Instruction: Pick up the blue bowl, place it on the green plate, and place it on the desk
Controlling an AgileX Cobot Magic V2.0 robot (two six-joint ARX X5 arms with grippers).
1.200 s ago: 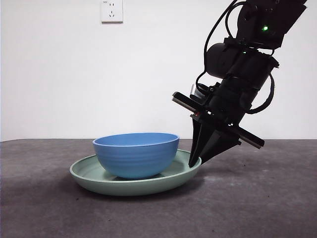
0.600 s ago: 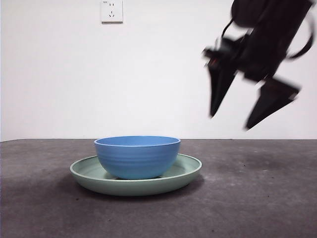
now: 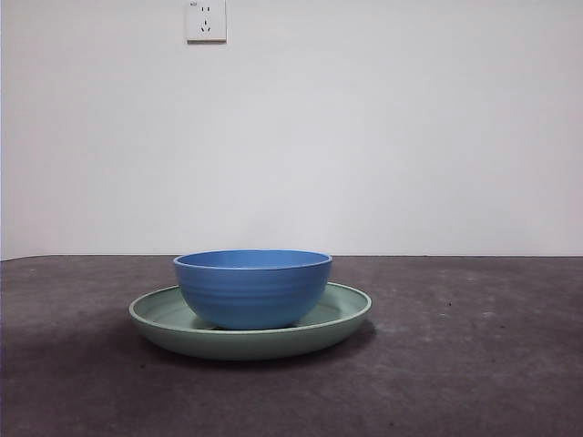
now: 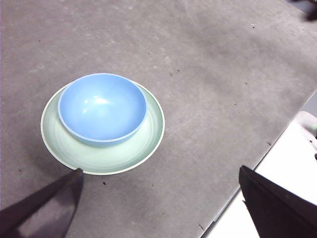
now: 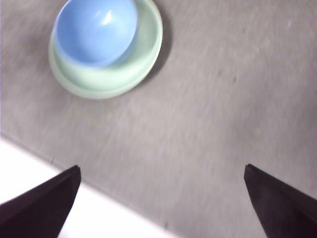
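Gone from the front view is the dark arm that you saw half a second ago blurred near the upper right, and a second ago with its jaws at the plate's right rim; only the crockery and the wall show there now. Neither dish has shifted on the desk (image 3: 474, 364) since then.

The blue bowl (image 3: 252, 288) sits upright inside the green plate (image 3: 337, 314), its base on the plate's floor, a band of plate rim showing all round it except on the far side. From the left wrist view you see the blue bowl (image 4: 102, 107) set slightly off-centre in the green plate (image 4: 148, 144), nearer one side of the rim than the other. The pair lies on the desk (image 4: 213, 79) well in from the pale edge that crosses the corner of that picture.

Left gripper (image 4: 158, 198): released, jaws spread wide, holding nothing, high above the desk and well apart from the plate.

Right gripper (image 5: 161, 198): likewise released and empty, jaws wide, raised over the desk (image 5: 213, 99) near its pale edge. Its picture is blurred; the blue bowl (image 5: 95, 29) in the green plate (image 5: 143, 49) can still be made out, well apart from the jaws.

A white wall socket (image 3: 205, 20) sits on the wall behind.
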